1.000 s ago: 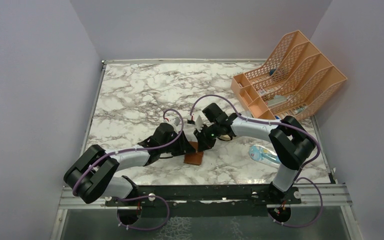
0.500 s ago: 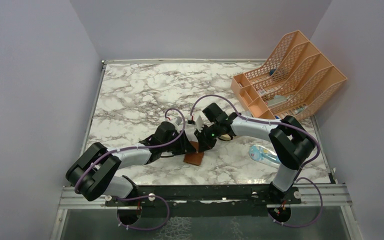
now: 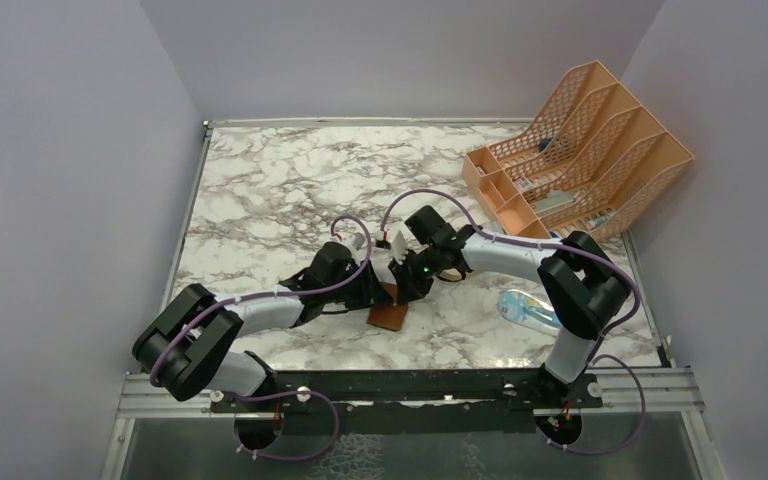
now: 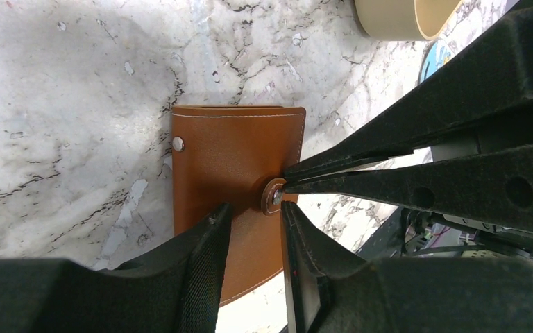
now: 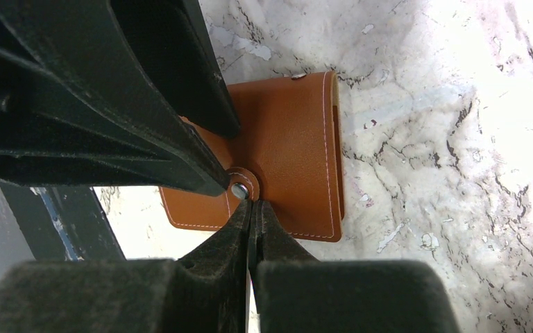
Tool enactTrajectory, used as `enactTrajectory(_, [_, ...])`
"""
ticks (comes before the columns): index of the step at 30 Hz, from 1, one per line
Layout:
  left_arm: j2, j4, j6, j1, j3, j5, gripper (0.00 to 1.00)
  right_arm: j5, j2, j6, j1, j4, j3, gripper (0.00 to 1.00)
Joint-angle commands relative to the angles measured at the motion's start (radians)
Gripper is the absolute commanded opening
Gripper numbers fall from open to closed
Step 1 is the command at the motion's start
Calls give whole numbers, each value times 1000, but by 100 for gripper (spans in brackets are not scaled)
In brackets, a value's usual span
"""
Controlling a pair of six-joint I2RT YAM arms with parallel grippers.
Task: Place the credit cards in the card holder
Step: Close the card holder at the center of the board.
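seemingly the opening step: card holder (image 4: 229, 149) closed on the surface (image 4: 76, 104). right fingers (image 5: 232, 236) together at its snap tab (image 4: 272, 196), left fingers (image 4: 205, 246) apart astride it; next, peel the tab up.

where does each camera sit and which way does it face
Top external: above and behind the bases, facing down and forward over the marble table; both arms show whole, meeting at the card holder.
Left wrist: on the left arm, facing down at the card holder; the left gripper, open, fills the bottom, and the right gripper enters from the right.
Right wrist: on the right arm, facing down; its own shut fingers show at the bottom.
Shared: both wrist views show the snap stud and the other arm's gripper.
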Motion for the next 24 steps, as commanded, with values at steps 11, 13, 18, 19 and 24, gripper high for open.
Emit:
enactTrajectory(11, [3,-59,22,-11,-28,-28,43,-25,-17,26,15,-63,-27,1])
enactTrajectory(13, [1,-59,22,-11,-33,-30,43,-28,-18,27,15,-62,-32,1])
enactTrajectory(18, [0,-57,21,-12,-43,-38,43,-35,-35,40,15,-53,-39,1])
enactTrajectory(19, [0,-55,20,-11,-46,-38,43,-32,-44,45,15,-48,-41,1])
enactTrajectory(24, [-10,-55,19,-11,-51,-43,43,-37,-66,50,14,-51,-37,1])
